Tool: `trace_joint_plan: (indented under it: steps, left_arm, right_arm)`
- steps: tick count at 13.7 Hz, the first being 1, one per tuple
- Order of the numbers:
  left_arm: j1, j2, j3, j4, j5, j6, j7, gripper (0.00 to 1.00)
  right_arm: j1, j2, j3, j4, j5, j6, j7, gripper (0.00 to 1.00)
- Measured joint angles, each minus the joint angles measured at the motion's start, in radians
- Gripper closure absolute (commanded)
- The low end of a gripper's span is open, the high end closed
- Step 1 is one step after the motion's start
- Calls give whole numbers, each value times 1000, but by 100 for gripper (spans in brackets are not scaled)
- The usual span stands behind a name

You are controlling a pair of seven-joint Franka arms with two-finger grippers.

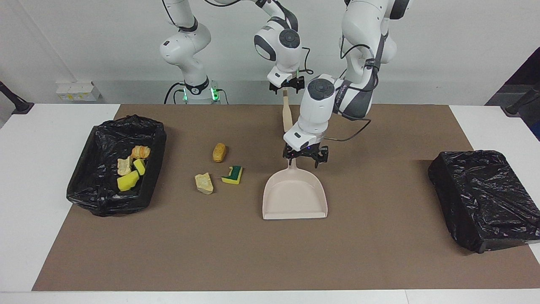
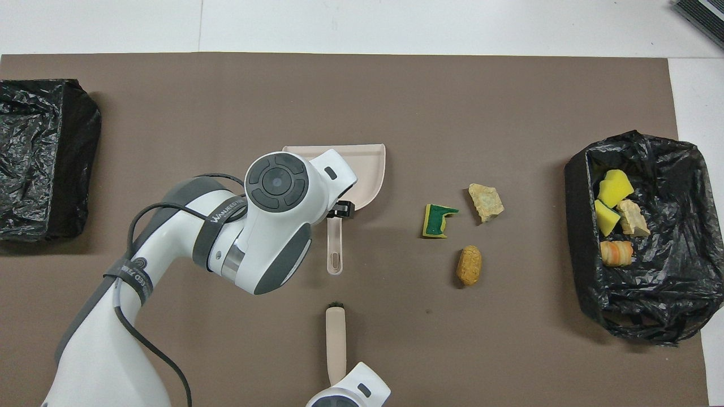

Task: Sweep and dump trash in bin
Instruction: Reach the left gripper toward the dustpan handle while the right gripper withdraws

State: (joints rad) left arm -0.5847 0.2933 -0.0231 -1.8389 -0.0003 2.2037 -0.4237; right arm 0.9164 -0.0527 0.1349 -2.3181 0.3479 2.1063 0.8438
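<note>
Bin (image 1: 93,169): toward the right arm's end from the dustpan (image 1: 295,198), four scraps inside.
Trash (image 1: 204,183): three scraps between bin and dustpan, awaiting sweeping.
Right gripper (image 1: 287,85): jaws open at brush (image 1: 287,116) handle, nearer the robots than the dustpan.
Left gripper (image 1: 305,155): jaws spread over dustpan handle, probably to grasp it.

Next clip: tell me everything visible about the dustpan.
The dustpan is pale pink and looks like plastic: a shallow tray with raised side walls, an open straight edge facing away from the robots, and a thin handle with a hanging hole pointing toward them. It lies flat and empty mid-table on the brown mat, beside the green-and-yellow sponge. The left claw is at the handle, fingers open astride it; contact cannot be told.
</note>
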Motion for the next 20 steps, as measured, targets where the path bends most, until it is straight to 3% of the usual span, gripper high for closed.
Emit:
trace_joint_plan:
  steps: [5,6,7,8,9,10,11,12,17,20]
  left_arm:
    - [-43,-1,-1,-43,-32,8,-8,0]
    - [-59,-1,-1,-49,-38,10,-13,0]
    - [-69,-1,-1,-55,-39,14,-17,19]
    - [-71,-1,-1,-58,-40,15,-20,38]
    - [-71,-1,0,-62,-40,15,-20,50]
    - [-71,-2,1,-67,-40,15,-20,60]
    - [-71,-3,1,-74,-40,14,-20,75]
    - [-71,-4,1,-80,-40,11,-20,97]
    - [-69,-16,16,-83,-40,-9,-18,100]
    - [-22,-59,30,-83,-39,-48,128,100]
  right_arm:
    - [27,-3,-1,-61,30,102,26,3]
    - [31,-3,-1,-67,30,114,30,16]
    - [32,-3,-1,-69,30,115,30,35]
    - [32,-3,-1,-69,30,115,30,63]
    - [32,-3,-1,-69,30,115,30,84]
    - [32,-3,-1,-69,30,115,30,99]
    - [32,-3,-1,-69,30,115,30,100]
    - [32,-3,-1,-68,30,115,30,100]
    - [18,4,-6,-46,30,111,29,100]
    - [-25,-5,-11,9,29,-1,16,100]
